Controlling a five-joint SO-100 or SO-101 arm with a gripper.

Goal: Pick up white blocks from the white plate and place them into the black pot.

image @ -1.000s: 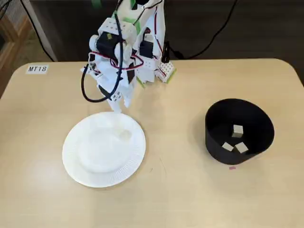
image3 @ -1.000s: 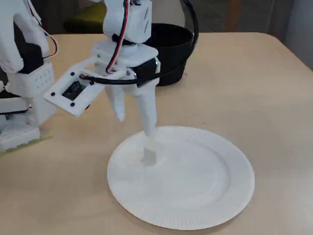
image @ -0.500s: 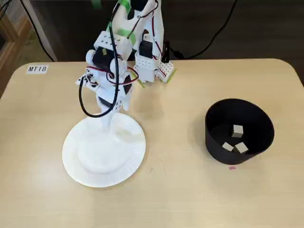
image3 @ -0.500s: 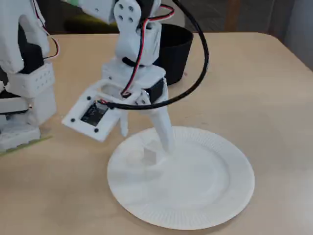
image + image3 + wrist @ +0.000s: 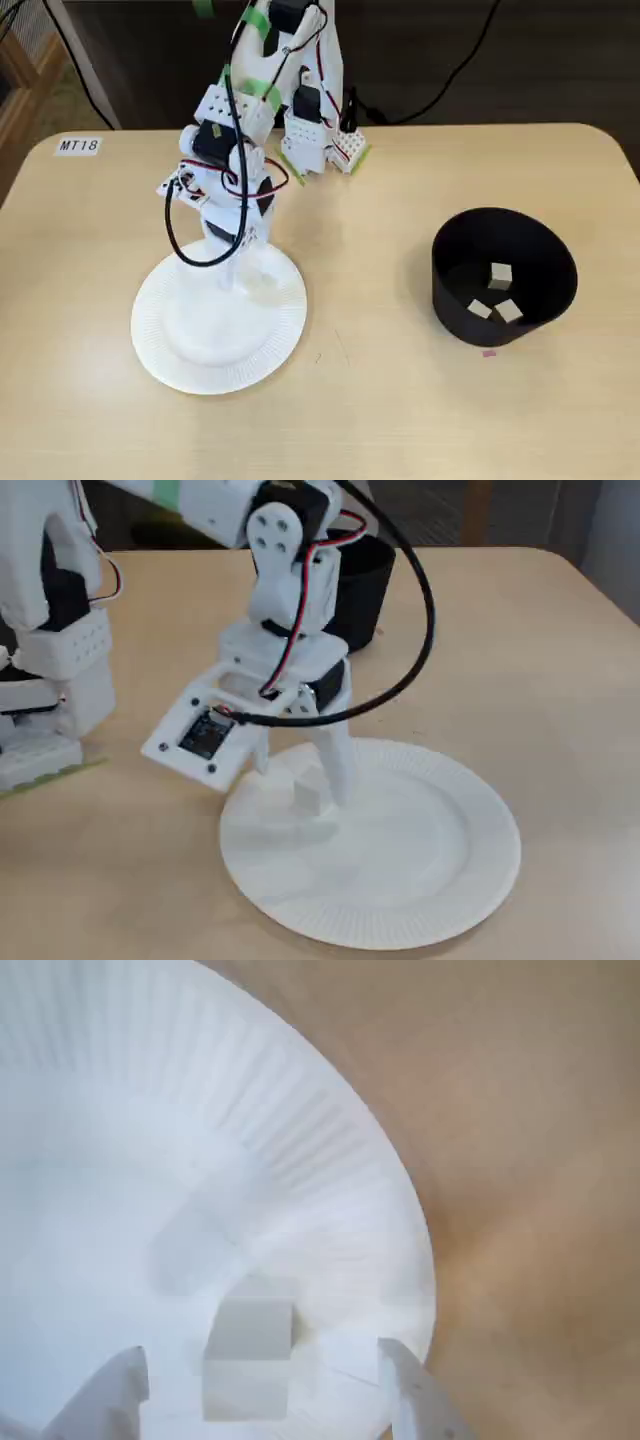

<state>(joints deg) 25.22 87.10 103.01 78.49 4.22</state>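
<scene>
One white block (image 5: 308, 793) lies on the white plate (image 5: 430, 880), near its back-right rim. My gripper (image 5: 300, 783) is lowered onto the plate, open, with one finger on each side of that block. In the wrist view the block (image 5: 248, 1356) sits between the two fingertips (image 5: 408, 1392) of the gripper (image 5: 262, 1365), and no contact is visible. The black pot (image 5: 505, 270) stands at the right of the table, with three white blocks (image 5: 500, 276) inside. In a fixed view the pot (image 5: 368, 578) shows behind the arm.
The arm's base (image 5: 320, 140) stands at the table's back edge, with cables trailing behind it. A label reading MT18 (image 5: 78, 145) sits at the back left corner. A small pink mark (image 5: 489, 352) lies just in front of the pot.
The gripper has come down from above the plate's back rim onto the plate, and its open fingers now straddle the block. The block and the pot have not moved.
</scene>
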